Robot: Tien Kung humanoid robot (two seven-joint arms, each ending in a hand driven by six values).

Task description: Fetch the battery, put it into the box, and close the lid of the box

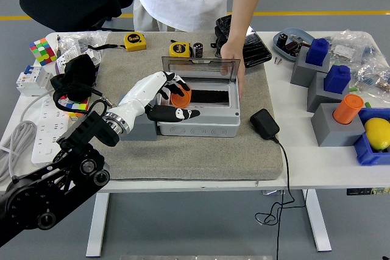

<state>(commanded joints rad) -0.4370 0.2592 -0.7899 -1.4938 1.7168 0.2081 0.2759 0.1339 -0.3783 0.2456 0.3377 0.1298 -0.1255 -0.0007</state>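
Note:
The grey box [201, 127] sits mid-table on a grey mat, its clear lid [198, 67] standing upright at the back. An orange round battery [180, 97] lies in the box's left end. My left hand [184, 98] hovers over that end with fingers spread above the battery and thumb stretched along the front wall; it grips nothing. A person across the table rests a hand [233, 59] on the box's back right corner, by the lid.
Two yellow tape measures [134, 41] [180, 49] and a small black cylinder [198, 50] lie behind the box. A black adapter [264, 123] with cord sits right of it. Power strip [46, 132] and puzzle cube [41, 50] at left; grey blocks [329, 89] at right.

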